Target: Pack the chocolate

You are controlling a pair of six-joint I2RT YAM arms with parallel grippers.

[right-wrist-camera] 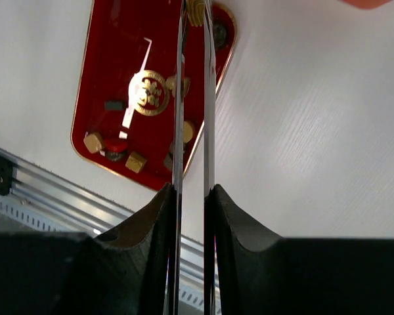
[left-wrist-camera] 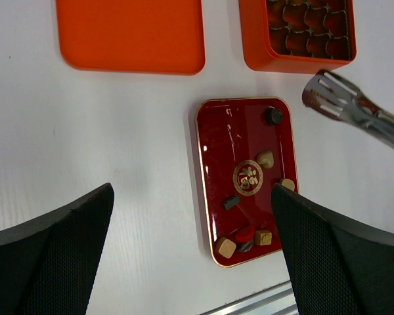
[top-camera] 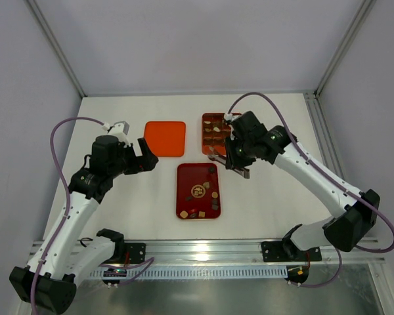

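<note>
Several small chocolate pieces (left-wrist-camera: pixel 226 247), tan and dark, lie on the dark red tray (left-wrist-camera: pixel 213 164) in the middle of the table. The orange box (left-wrist-camera: pixel 256 39) with grid compartments stands behind it and holds some pieces (top-camera: pixel 217 129). My right gripper (right-wrist-camera: pixel 190 190) is shut on metal tongs (right-wrist-camera: pixel 209 98). The tongs' tips (left-wrist-camera: pixel 322 98) hover between the tray's far right corner and the box. A tan ribbed piece (right-wrist-camera: pixel 196 10) shows between the tips. My left gripper (top-camera: pixel 148 156) is open and holds nothing, hovering left of the tray.
A flat orange lid (top-camera: pixel 165 138) lies left of the box. A metal rail (top-camera: pixel 203 252) runs along the near table edge. White walls close in the back and sides.
</note>
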